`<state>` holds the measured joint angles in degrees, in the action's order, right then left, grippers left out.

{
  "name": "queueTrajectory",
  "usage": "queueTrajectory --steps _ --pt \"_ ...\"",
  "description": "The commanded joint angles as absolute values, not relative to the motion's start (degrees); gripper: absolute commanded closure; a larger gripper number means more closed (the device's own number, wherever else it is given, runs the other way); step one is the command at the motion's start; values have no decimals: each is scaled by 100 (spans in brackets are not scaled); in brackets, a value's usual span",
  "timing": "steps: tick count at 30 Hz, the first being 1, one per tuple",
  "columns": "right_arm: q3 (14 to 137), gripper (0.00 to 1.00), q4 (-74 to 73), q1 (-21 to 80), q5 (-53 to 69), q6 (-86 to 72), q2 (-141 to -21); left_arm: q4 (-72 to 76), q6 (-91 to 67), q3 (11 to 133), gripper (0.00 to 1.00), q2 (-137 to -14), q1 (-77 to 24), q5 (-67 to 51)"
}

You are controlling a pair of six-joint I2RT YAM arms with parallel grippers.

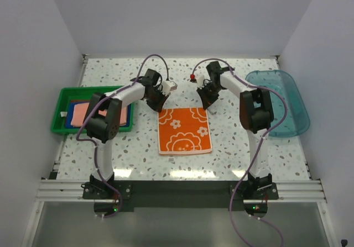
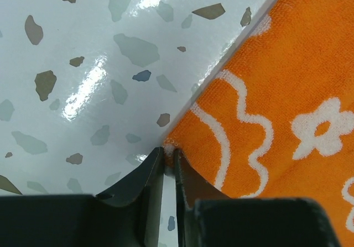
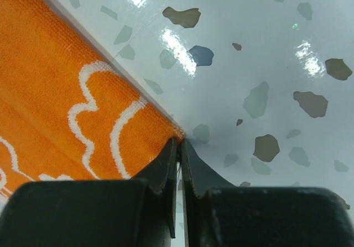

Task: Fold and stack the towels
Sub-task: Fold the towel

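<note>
The orange towel (image 1: 185, 130) lay flat and unfolded at the middle of the table (image 1: 133, 153), flower side up. The left gripper (image 1: 159, 105) stood at its 11 o'clock corner and the right gripper (image 1: 207, 104) at its 1 o'clock corner. Taking both far corners at once looked like the setup for drawing that edge toward 6 o'clock and halving the cloth.

In the left wrist view the fingers (image 2: 149, 172) were pressed nearly together, with the very tip of the corner nipped between them. The right wrist view showed the same: jaws all but closed, pinching the corner point of the towel. Both holds took very little cloth, so either could slip on lifting.

At 9 o'clock sat the green tray (image 1: 83, 89), holding a pink towel (image 1: 86, 110) on top of a blue towel (image 1: 72, 120) — likely the stack the orange one was meant to join. The left arm crossed over the tray, so its 3 o'clock half was hidden, and whether more cloth lay under the blue could not be told. The blue tub (image 1: 282, 103) sat at 3 o'clock; its contents, if any, were hard to make out. How deep each pinch reached was cut off by the gripper bodies.
</note>
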<state>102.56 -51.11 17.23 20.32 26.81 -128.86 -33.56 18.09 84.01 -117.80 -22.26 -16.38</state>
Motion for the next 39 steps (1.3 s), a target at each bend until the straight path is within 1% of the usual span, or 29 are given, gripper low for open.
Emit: queueTrajectory --steps 1,3,8,10,13,16,21,28,33,36,39 --pt "10099 100 -5010 1758 1600 2637 -12841 -3709 1846 8261 84 -12102 -2188 -1714" --pt "10099 100 -4914 1767 1538 2593 -12745 -3726 1889 8332 84 -12155 -2188 -1644" --pt "10116 100 -4589 1793 1169 2435 -12341 -3613 1951 8665 96 -11928 -2188 -1240" --pt "10073 100 -4466 1802 1020 2365 -12077 -3481 1978 8727 98 -11778 -2188 -1169" --pt "9959 100 -4289 1846 809 2268 -11744 -3279 2004 8684 100 -11453 -2197 -1073" --pt "9609 100 -4114 1907 607 2163 -11340 -3165 1881 8508 100 -11128 -2197 -950" --pt "8948 100 -3841 2118 28 1960 -10697 -2813 1389 7736 100 -10311 -2232 -800" --pt "8000 100 -3806 2513 -789 1091 -9783 -2654 643 6436 100 -9002 -2671 -537" --pt "7261 100 -3841 2689 -958 300 -9187 -2602 -199 5819 100 -8394 -3128 -501" --pt "6594 100 -3665 2689 -958 -324 -8800 -2409 -737 5398 100 -8104 -3506 -483" --pt "6242 100 -3569 2689 -774 -553 -8518 -2242 -1203 5002 100 -7919 -3603 -597"
